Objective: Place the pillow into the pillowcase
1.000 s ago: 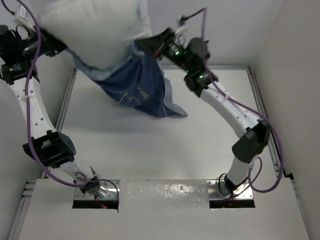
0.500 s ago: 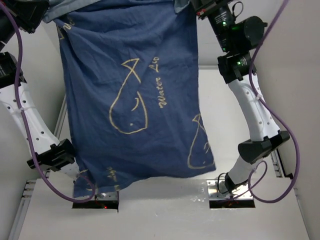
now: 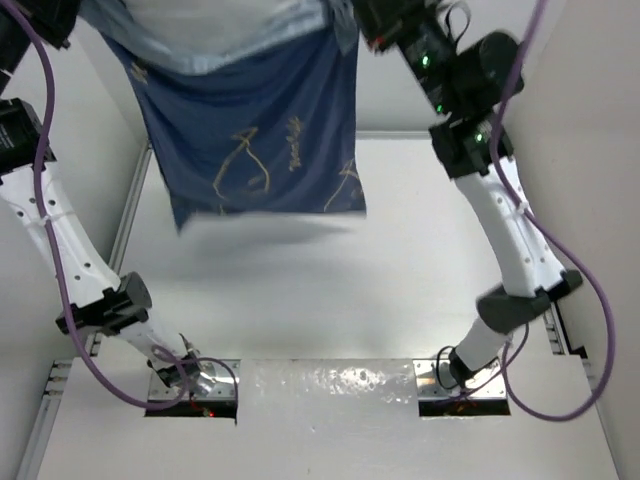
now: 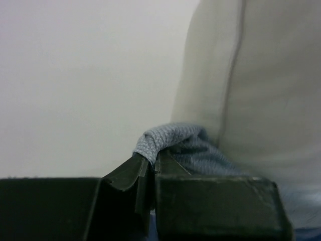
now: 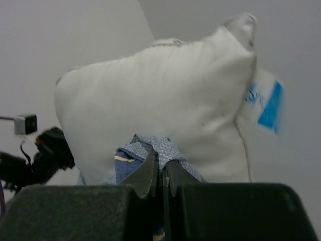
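Note:
The pillowcase (image 3: 255, 130) hangs high over the table as a navy sheet with pale fish drawings, its mouth held up at both top corners. The white pillow (image 3: 215, 22) sits in that mouth, its upper part out of the frame. My left gripper (image 3: 68, 12) is shut on the left corner; the wrist view shows grey-blue pillowcase fabric (image 4: 168, 139) pinched at the left gripper (image 4: 152, 161) beside the pillow (image 4: 261, 95). My right gripper (image 3: 362, 20) holds the right corner. The right gripper (image 5: 161, 164) is shut on pillowcase cloth (image 5: 153, 145), with the pillow (image 5: 160, 95) bulging above.
The white table (image 3: 330, 290) lies far below the cloth, with metal rails along its left (image 3: 130, 215) and right (image 3: 520, 190) sides and white walls around. A blue tag (image 5: 268, 105) sticks out of the pillow's seam. The arm bases (image 3: 190, 385) stand at the near edge.
Both arms lifted the pillowcase and pillow from low at the back to high. Half a second ago the cloth swung towards the camera; now it hangs back, with its lower edge blurred.

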